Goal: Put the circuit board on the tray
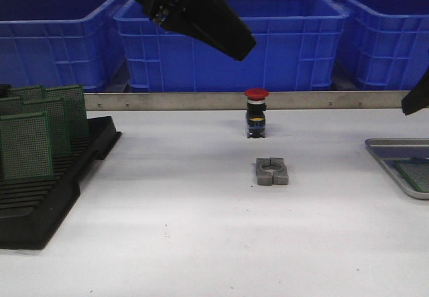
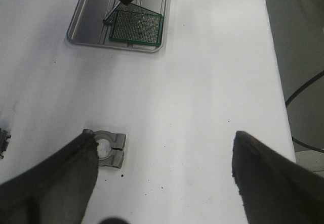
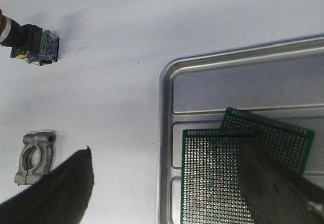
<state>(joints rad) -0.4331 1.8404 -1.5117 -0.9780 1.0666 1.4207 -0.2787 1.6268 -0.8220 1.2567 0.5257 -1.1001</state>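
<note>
The silver tray (image 1: 385, 155) lies at the table's right edge with a green circuit board (image 1: 414, 174) flat in it. The right wrist view shows two overlapping boards (image 3: 212, 178) on the tray (image 3: 169, 113) floor. My right gripper (image 3: 164, 155) is open and empty, spanning the tray's rim above them; only its tip (image 1: 417, 99) shows in the front view. My left gripper (image 1: 221, 29) is open and empty, high above the table's middle; its wrist view (image 2: 164, 148) shows the distant tray (image 2: 81, 29) and boards (image 2: 135, 27). Several more boards (image 1: 27, 146) stand in the black rack (image 1: 40, 203) at the left.
A red-capped push button (image 1: 256, 112) stands at mid-table, with a grey metal clamp block (image 1: 272, 171) just in front of it. Blue bins (image 1: 228, 42) line the back behind a metal strip (image 1: 167, 101).
</note>
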